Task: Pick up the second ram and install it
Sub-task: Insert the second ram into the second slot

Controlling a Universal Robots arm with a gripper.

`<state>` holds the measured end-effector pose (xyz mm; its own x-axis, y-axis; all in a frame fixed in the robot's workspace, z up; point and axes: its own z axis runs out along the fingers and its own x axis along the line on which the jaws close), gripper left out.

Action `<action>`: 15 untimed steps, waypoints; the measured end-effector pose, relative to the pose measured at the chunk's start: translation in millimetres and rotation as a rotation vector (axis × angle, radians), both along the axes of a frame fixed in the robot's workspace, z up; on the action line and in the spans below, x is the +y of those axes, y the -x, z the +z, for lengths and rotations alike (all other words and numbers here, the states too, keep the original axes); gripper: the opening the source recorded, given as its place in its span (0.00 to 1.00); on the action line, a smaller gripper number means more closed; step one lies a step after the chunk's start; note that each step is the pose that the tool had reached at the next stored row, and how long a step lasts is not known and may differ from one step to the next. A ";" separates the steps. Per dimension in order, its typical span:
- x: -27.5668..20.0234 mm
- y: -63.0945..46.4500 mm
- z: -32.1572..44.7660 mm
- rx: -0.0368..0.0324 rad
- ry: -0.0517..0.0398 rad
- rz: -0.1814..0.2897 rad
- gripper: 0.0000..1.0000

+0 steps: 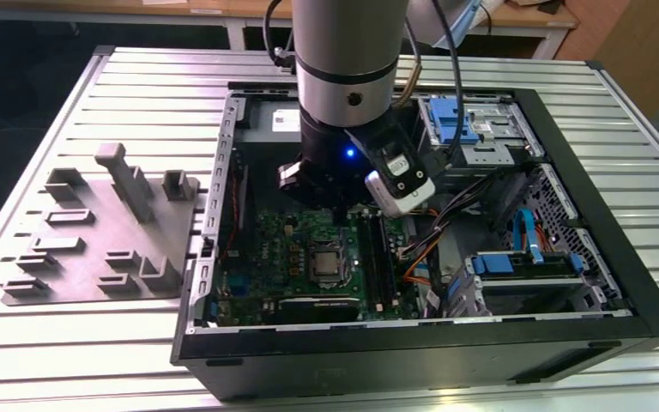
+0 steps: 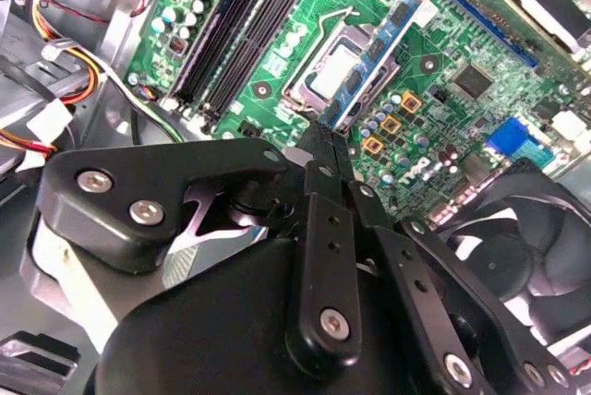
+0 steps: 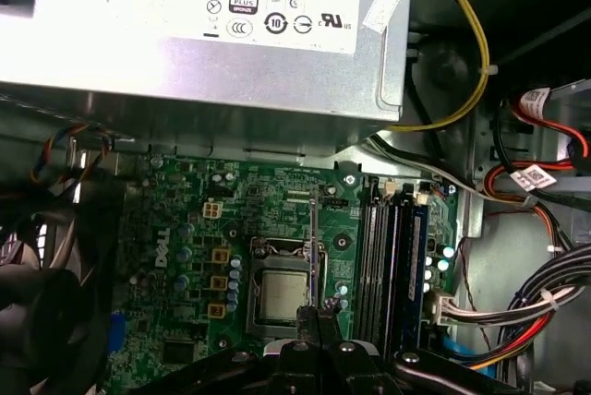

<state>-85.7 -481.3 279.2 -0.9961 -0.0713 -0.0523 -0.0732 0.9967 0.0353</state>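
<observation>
My gripper [image 2: 331, 137] is shut on the second ram [image 2: 374, 58], a slim blue-green stick with black chips that juts out from the fingertips. In the first wrist view the ram [image 3: 316, 247] shows edge-on, rising from the gripper [image 3: 311, 319]. It hangs over the CPU socket [image 3: 280, 295], beside the long black memory slots [image 3: 386, 261] and apart from them. The slot farthest from the socket appears to hold a blue-edged stick [image 3: 417, 261]. In the exterior view the gripper [image 1: 320, 196] is low inside the open computer case [image 1: 604, 257], above the green motherboard [image 1: 272, 249].
A grey fixture plate [image 1: 100, 249] with raised blocks lies on the slatted table at the exterior view's left. The silver power supply [image 3: 203, 17] sits beyond the board. Cable bundles [image 3: 536, 303] crowd the side past the slots. A black fan [image 2: 517, 229] sits at the board's other edge.
</observation>
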 end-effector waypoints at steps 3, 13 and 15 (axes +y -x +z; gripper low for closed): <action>0.1 -0.3 -0.8 -0.0002 -0.0003 -0.007 0.11; -0.2 -5.9 -7.5 0.0000 -0.0026 -0.032 0.11; -0.5 -8.5 -9.1 0.0001 -0.0035 -0.034 0.11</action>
